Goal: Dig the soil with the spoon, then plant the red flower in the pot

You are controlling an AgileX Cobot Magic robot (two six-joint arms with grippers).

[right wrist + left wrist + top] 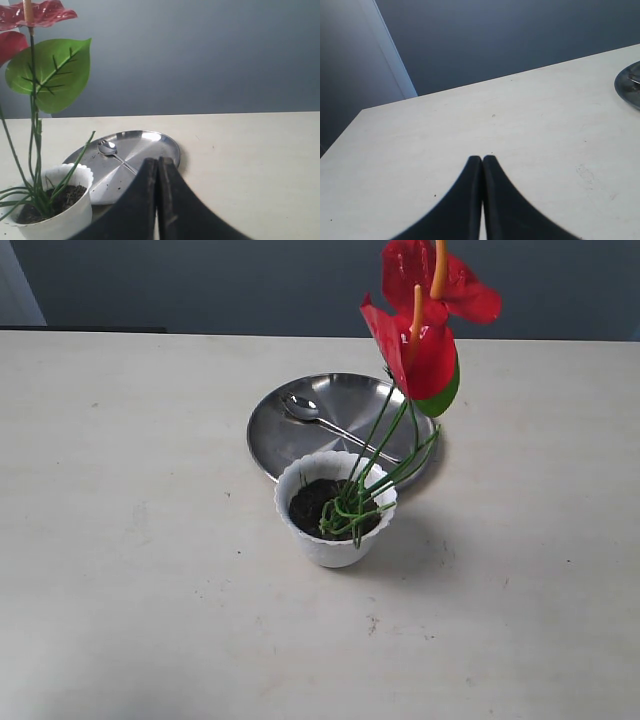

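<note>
Red and glossy, the red flower (425, 335) stands planted in the pot (336, 510), its two heart-shaped blooms leaning up and toward the right of the exterior view, orange spikes poking out, one green leaf (50, 72) tucked just behind the lower bloom. The thin green stems run down into the soil (312, 505), dark and crumbly, filling the white scalloped pot. The pot sits upright on the pale worktop (130, 540), right up against the near edge of the round steel plate (300, 425); whether they touch is hard to say. And there's the spoon (318, 416), lying inside the plate, bowl toward the left, its slim handle running toward the flower stems.

Over to the arms: neither one shows in the exterior view. In the left wrist view the left gripper (482, 159) has its dark fingers (465, 200) pressed together with nothing between them, hanging over bare worktop, with only a sliver of the plate at the frame's edge. The right gripper (158, 161) is the same story, fingers (175, 205) pressed together on nothing, near the plate and clear of the pot and the flower.
</note>
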